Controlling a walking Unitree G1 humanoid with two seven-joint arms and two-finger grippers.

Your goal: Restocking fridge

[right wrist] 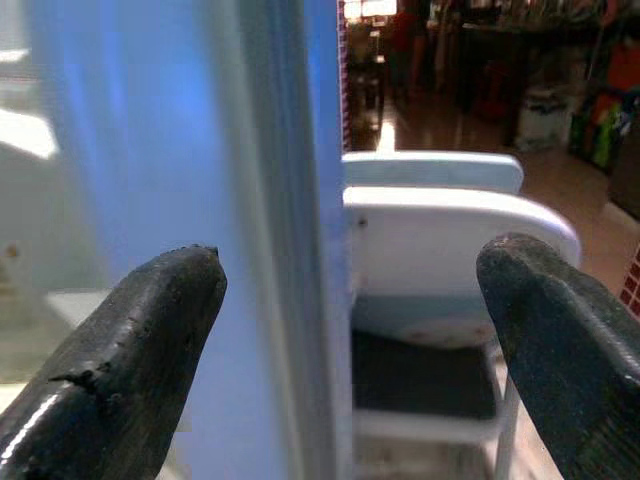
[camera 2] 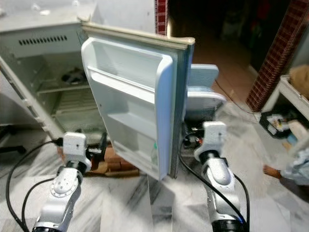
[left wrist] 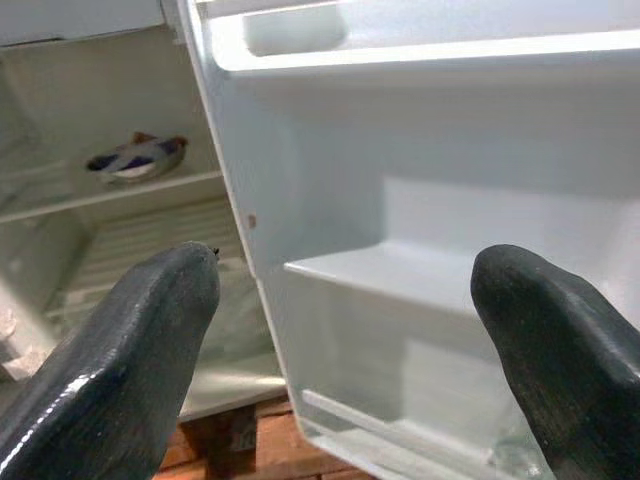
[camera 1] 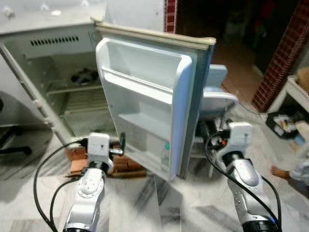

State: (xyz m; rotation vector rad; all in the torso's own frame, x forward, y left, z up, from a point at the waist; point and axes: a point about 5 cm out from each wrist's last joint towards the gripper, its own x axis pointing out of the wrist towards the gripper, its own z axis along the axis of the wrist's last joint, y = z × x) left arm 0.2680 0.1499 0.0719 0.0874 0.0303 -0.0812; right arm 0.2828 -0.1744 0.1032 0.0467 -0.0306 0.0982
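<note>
Both hands are held with fingers apart: left hand before the open fridge door, right hand at its outer edge.

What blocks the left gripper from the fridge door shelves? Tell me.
Nothing visible. The left gripper is open and faces the door shelves with clear space between; the fridge door stands wide open.

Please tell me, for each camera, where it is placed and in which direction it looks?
Left eye: on the head, looking down at the open fridge door; both arms show.
Right eye: beside it, same scene.
Left wrist: along the open left claw at the door shelves.
Right wrist: along the open right claw at the door edge and chair.
Shared: every view shows the door.
</note>
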